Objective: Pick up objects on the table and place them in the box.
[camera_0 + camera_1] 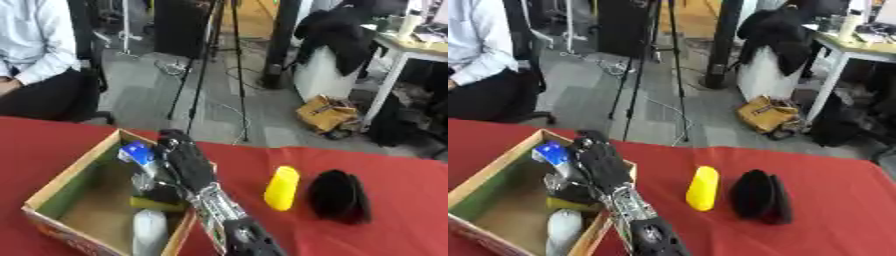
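A cardboard box (61, 182) stands at the left of the red table. My right hand (185, 162) reaches in from the bottom and hovers over the box's right wall, fingers curled around a blue and white packet. Just left of its fingertips the packet (136, 152) hangs above the box's floor. Lower in the box lie a yellow-green pad (157, 203) and a white rounded object (149, 227). On the cloth to the right of the arm lie a yellow oblong object (282, 187) and a black rounded object (337, 196). My left hand does not show.
The red tablecloth (394, 225) runs to the far edge. Beyond it are a tripod (210, 70), a seated person at the far left, a tan bag (328, 115) on the floor and a white desk (411, 50).
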Available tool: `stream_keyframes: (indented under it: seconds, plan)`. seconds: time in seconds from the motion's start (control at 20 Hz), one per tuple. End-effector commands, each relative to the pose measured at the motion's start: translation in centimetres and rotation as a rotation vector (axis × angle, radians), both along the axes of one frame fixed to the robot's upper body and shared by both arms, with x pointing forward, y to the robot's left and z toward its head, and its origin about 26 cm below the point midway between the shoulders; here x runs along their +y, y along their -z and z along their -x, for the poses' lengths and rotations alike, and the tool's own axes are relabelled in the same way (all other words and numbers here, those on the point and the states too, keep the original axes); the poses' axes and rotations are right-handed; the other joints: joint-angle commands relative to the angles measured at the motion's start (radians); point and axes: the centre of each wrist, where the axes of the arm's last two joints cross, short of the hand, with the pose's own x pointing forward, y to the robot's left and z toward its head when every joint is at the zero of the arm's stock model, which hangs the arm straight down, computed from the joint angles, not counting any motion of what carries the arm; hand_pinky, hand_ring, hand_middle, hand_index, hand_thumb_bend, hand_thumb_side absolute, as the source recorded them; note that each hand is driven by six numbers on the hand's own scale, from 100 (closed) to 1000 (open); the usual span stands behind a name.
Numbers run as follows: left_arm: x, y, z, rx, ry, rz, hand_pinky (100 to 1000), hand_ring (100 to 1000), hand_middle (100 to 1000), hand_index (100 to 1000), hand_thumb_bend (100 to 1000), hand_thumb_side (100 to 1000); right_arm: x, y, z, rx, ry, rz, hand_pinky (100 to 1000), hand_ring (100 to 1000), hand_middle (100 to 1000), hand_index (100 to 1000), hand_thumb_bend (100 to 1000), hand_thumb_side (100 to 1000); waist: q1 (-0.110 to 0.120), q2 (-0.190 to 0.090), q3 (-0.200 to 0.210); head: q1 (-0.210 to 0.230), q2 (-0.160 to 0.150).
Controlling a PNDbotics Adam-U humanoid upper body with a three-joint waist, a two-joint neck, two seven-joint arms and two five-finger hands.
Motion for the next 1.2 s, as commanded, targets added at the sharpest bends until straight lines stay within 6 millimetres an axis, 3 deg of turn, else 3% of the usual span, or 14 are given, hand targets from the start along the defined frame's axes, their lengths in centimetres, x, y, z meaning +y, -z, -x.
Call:
stream_keyframes:
  seconds: [0.05, 0.15, 0.25, 0.35, 0.4, 1.0, 1.2]
  plan:
    - [-0.1, -0.6, 0.3, -0.027, 0.015, 0.001, 1000, 949, 956, 853, 100, 917, -0.7, -1.2, -0.3, -0.065, 0.015, 0.029, 882, 848, 453, 531, 208, 920, 0.013, -0.017, 0.003, 0.0, -0.01]
    - [-0.1, -0.6, 0.3, -0.027, 0.016, 0.001, 1000, 949, 956, 853, 100, 917, -0.8, -0.9, -0.4, -0.058, 0.023, 0.05, 898, 895, 576, 617, 321, 1000, 0.013, -0.017, 0.003, 0.003, -0.012]
    - [-0.1, -0.6, 0.3, -0.026, 0.016, 0.0, 1000, 949, 956, 852, 100, 917, -0.8, -0.6, -0.5, -0.033, 0.031, 0.075, 918, 947, 748, 726, 413, 1000, 0.013, -0.017, 0.003, 0.006, -0.014]
    - [-0.1, -0.6, 0.3, -0.026, 0.017, -0.001, 1000, 949, 956, 852, 100, 917, -0.8, -0.5, -0.6, -0.012, 0.034, 0.091, 920, 952, 766, 737, 422, 1000, 0.013, -0.017, 0.003, 0.009, -0.015]
    - [-0.1, -0.6, 0.3, -0.026, 0.017, -0.001, 1000, 949, 956, 851, 100, 917, -0.8, -0.5, -0.6, -0.006, 0.035, 0.094, 930, 975, 826, 788, 447, 1000, 0.013, -0.017, 0.003, 0.009, -0.014]
    - [0.0, -0.6, 0.3, -0.025, 0.016, -0.003, 1000, 948, 956, 850, 100, 918, -0.6, -1.5, -0.3, -0.026, 0.005, 0.072, 938, 987, 850, 811, 457, 1000, 0.013, -0.017, -0.008, 0.025, -0.01]
    - [0.4, -0.7, 0.2, -0.029, -0.006, 0.001, 1000, 947, 955, 851, 100, 917, -0.4, -4.0, 1.0, -0.119, -0.069, -0.047, 954, 996, 852, 829, 451, 1000, 0.013, -0.016, -0.029, 0.053, -0.011]
